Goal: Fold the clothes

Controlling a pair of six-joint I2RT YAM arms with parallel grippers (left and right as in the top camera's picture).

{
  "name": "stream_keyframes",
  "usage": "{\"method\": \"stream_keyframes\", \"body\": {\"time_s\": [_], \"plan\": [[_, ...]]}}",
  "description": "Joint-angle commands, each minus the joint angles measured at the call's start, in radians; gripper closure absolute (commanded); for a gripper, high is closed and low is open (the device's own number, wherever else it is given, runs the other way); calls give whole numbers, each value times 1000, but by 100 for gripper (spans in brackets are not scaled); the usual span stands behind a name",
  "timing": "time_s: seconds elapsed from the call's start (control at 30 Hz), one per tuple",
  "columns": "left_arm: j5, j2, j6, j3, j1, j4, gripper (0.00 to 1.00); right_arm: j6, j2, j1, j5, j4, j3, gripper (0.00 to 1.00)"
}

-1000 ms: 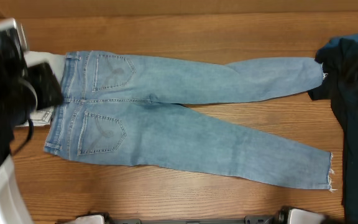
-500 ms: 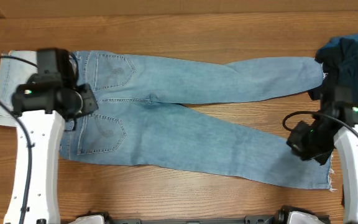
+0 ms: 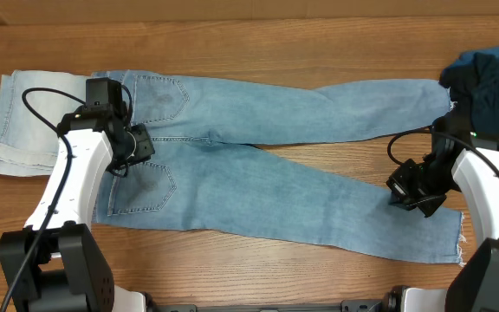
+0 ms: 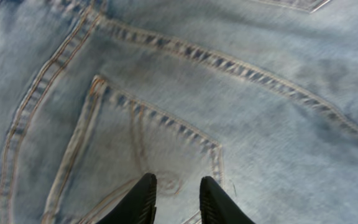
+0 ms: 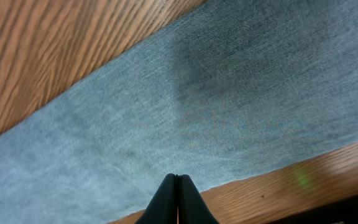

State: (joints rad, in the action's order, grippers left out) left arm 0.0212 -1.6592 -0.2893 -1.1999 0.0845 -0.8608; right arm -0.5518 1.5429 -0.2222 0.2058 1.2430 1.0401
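Note:
Light-blue jeans (image 3: 258, 165) lie flat, back side up, with the waist at the left and both legs running right. My left gripper (image 3: 128, 156) hovers over the lower back pocket (image 4: 148, 143). Its jaws (image 4: 176, 186) are open a little, with only the pocket stitching showing between them. My right gripper (image 3: 405, 189) is over the near leg, close to its frayed hem. In the right wrist view it (image 5: 178, 179) is shut with nothing in it, right at the denim's (image 5: 229, 93) edge where wood begins.
A paler denim piece (image 3: 16, 121) lies flat beyond the waistband at the far left. A heap of dark navy garments (image 3: 492, 78) sits at the right edge, beside the far leg's hem. Bare wooden table (image 3: 232, 43) runs along the back and front.
Both arms came in from the sides. The left gripper moved right across the waistband to the pocket and its jaws parted. The right gripper moved well down and left over the near leg.

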Motion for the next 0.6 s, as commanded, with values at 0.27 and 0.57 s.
{"method": "stream_keyframes", "body": {"time_s": [0.27,0.57], "plan": [[33,-5,-2,1,-6,43,76,-301,26,-2,6,-212,-206,96],[58,-5,-2,1,-6,47,75,-342,29,-2,-127,-312,-270,96]]}}
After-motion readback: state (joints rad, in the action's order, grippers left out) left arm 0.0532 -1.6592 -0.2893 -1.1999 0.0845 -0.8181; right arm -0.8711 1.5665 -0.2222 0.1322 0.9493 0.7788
